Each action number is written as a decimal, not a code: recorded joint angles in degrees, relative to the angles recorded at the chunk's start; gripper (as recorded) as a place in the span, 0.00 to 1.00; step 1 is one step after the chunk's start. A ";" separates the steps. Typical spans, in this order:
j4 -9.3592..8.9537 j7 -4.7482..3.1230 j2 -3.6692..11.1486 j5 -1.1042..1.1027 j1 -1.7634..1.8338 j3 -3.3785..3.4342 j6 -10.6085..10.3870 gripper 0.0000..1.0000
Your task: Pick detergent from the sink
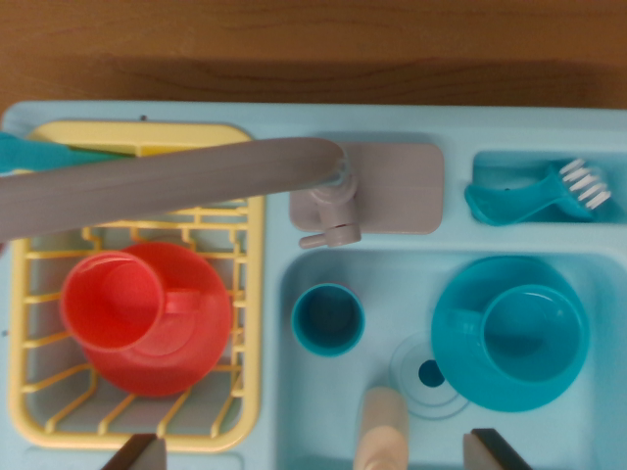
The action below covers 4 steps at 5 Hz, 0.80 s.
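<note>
A sink unit (460, 147) sits on a table (313, 39). At the wrist view's left, a rack (250, 323) holds a cup (113, 299) resting on a plate (186, 338). A faucet (176, 176) reaches over the rack from its base (392, 186) at the middle. At the right, the basin (323, 411) holds a small cup (328, 320), a drain (426, 377), a cup on a saucer (511, 333) and the detergent (382, 431) at the lower edge. A brush (539, 193) lies in a tray behind the basin.
</note>
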 joint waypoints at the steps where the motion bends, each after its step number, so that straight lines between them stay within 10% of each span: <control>1: -2.43 -0.08 0.11 -0.14 -0.10 -0.14 -2.51 0.00; 4: -4.96 -0.17 0.22 -0.29 -0.21 -0.28 -5.12 0.00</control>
